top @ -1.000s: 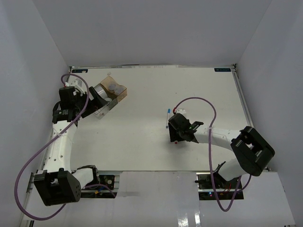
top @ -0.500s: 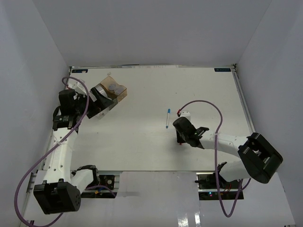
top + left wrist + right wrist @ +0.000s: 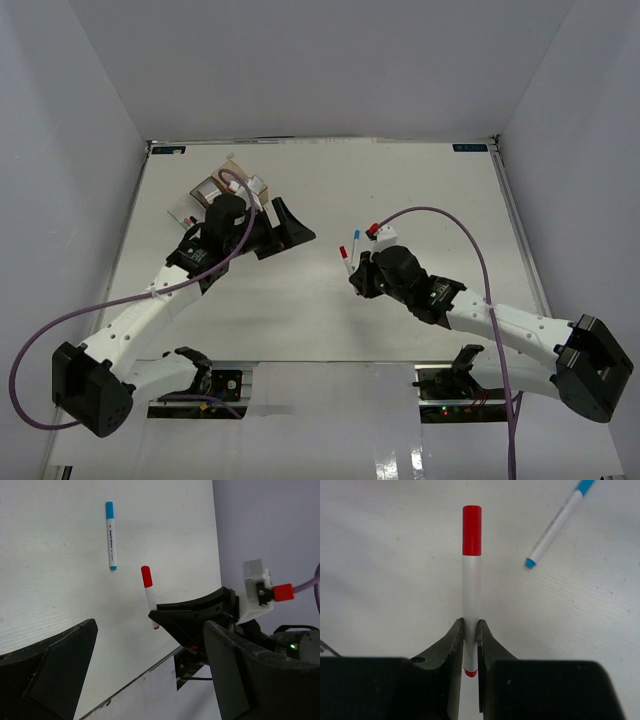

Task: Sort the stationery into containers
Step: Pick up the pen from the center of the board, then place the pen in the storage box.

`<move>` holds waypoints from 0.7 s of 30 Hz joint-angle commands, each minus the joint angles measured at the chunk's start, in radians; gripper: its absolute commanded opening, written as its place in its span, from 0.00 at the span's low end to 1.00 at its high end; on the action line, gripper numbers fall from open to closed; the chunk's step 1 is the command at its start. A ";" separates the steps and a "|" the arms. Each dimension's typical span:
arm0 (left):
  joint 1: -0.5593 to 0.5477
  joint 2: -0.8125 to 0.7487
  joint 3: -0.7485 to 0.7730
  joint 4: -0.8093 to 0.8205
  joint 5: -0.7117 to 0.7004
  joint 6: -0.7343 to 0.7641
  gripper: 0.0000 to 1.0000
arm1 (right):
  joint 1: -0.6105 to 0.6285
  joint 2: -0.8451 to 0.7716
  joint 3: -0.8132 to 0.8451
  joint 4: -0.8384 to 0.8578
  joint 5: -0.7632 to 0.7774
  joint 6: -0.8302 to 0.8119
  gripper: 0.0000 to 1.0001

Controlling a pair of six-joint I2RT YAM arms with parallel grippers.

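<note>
My right gripper (image 3: pixel 470 630) is shut on the lower end of a white marker with a red cap (image 3: pixel 471 570), held just above the table. From above, the red marker (image 3: pixel 346 254) pokes out past the right gripper (image 3: pixel 357 280) at mid-table. A blue-capped marker (image 3: pixel 555 525) lies flat just beyond it (image 3: pixel 356 240). My left gripper (image 3: pixel 288 232) hangs open and empty a little to the left; its view shows the red marker (image 3: pixel 149 597) and the blue one (image 3: pixel 111 535). The containers (image 3: pixel 208 188) sit at the back left, partly hidden by the left arm.
A purple cable (image 3: pixel 430 215) loops over the table behind the right arm. The table's near edge (image 3: pixel 145 672) runs well in front of the left gripper. White walls close in the table on three sides.
The right gripper closed on the red marker and raised it off the table. The left arm swung from the containers towards the middle of the table, still open.
</note>
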 commanded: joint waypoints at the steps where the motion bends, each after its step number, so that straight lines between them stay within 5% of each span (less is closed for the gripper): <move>1: -0.117 0.047 0.025 0.086 -0.152 -0.071 0.97 | 0.007 -0.046 0.040 0.154 -0.074 -0.006 0.08; 10: -0.299 0.228 0.113 0.124 -0.343 -0.099 0.94 | 0.007 -0.071 0.046 0.227 -0.122 0.042 0.08; 17: -0.344 0.306 0.146 0.131 -0.364 -0.110 0.81 | 0.007 -0.084 0.032 0.240 -0.111 0.049 0.09; 21: -0.355 0.323 0.146 0.137 -0.367 -0.111 0.66 | 0.007 -0.086 0.029 0.243 -0.108 0.052 0.09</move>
